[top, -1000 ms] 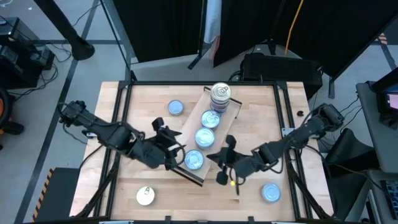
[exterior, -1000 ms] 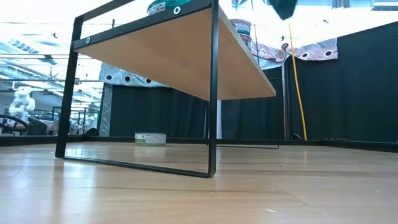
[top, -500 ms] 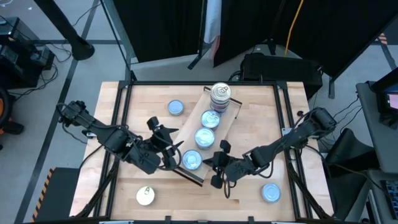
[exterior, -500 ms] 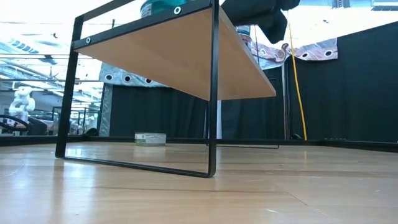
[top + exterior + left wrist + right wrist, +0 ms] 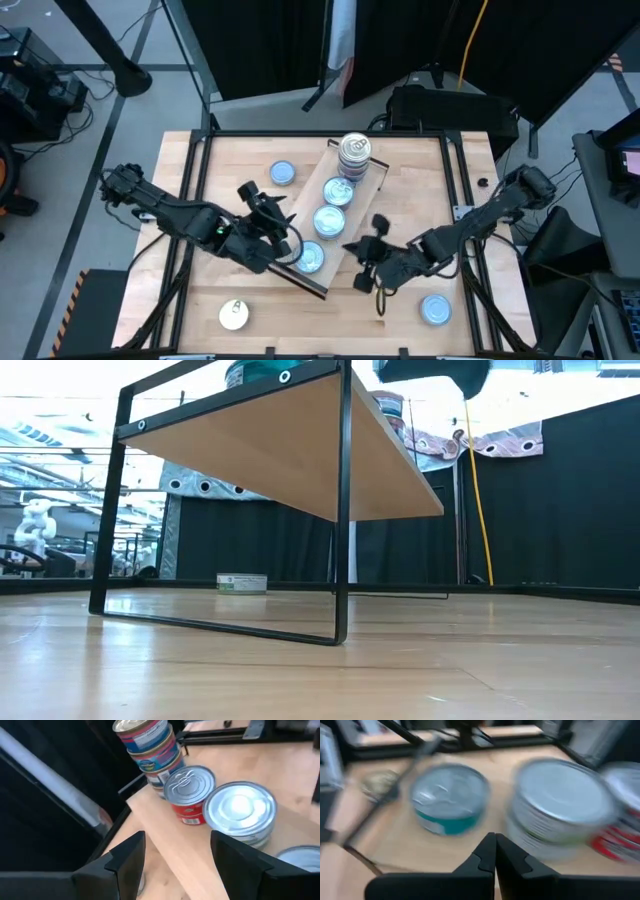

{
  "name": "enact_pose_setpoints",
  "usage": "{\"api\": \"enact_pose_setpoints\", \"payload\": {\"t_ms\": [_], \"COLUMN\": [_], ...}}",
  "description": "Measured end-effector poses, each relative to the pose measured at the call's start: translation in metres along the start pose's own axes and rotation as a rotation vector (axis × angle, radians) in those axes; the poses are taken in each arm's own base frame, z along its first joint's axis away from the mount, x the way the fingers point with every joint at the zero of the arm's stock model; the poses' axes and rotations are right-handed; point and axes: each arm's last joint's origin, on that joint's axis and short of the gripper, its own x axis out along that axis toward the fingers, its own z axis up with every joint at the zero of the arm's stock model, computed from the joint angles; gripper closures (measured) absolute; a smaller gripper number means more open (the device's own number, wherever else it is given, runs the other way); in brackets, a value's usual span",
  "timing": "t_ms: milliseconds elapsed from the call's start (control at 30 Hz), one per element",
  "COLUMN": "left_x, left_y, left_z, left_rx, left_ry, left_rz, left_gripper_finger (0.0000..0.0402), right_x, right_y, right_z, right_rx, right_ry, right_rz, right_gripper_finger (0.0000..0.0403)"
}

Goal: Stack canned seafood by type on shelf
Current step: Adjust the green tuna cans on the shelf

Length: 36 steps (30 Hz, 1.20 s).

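Pincers flank the shelf [image 5: 345, 215]: left pincer [image 5: 283, 236] spread and empty, right pincer [image 5: 362, 270] closed, empty.

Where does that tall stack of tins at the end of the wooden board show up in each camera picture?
High view: stack of tins at the shelf's far end, top middle.
Low view: just its side peeks above the shelf edge, top, right of middle.
Left wrist view: top, left of middle.
Right wrist view: not in it.
Shared landmark: the red-sided tin next to the stack, also at the right wrist view's right edge.
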Motion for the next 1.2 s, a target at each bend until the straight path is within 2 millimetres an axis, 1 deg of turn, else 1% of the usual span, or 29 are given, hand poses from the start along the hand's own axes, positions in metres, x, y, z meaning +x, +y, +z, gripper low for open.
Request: {"api": "enact_pose_setpoints", "payload": {"t_ms": [67, 167, 267, 367, 533, 733, 1033, 1200], "left_x": [0.009, 0.026, 0.04, 0.049, 0.063, 0.064, 0.064, 0.062], "left_y": [-0.003, -0.003, -0.002, -0.003, 0.001, 0.004, 0.003, 0.001], "left_z": [-0.001, -0.002, -0.004, -0.006, -0.01, -0.01, -0.009, -0.01], "left_rx": [0.011, 0.023, 0.035, 0.033, 0.05, 0.047, 0.029, 0.065], "left_ry": [0.02, 0.065, 0.127, 0.172, 0.258, 0.27, 0.268, 0.277], "left_rz": [0.022, 0.056, 0.053, 0.025, 0.014, 0.022, -0.005, -0.028], "left_gripper_finger": [0.0175, 0.0175, 0.0175, 0.0175, 0.0175, 0.0175, 0.0175, 0.0175], "right_x": [-0.008, -0.009, -0.001, 0.008, 0.014, 0.024, 0.029, 0.029], "right_y": [-0.009, -0.017, -0.022, -0.027, -0.037, -0.047, -0.045, -0.044], "right_z": [-0.001, -0.003, -0.004, -0.007, -0.008, -0.004, 0.0, -0.001], "right_rx": [-0.016, -0.026, -0.03, -0.038, -0.048, -0.07, -0.094, -0.09], "right_ry": [0.036, 0.06, 0.073, 0.098, 0.109, 0.115, 0.118, 0.127], "right_rz": [-0.057, -0.122, -0.157, -0.192, -0.271, -0.303, -0.226, -0.206], "right_gripper_finger": [0.0403, 0.0403, 0.0403, 0.0403, 0.0403, 0.0403, 0.0403, 0.0403]}}
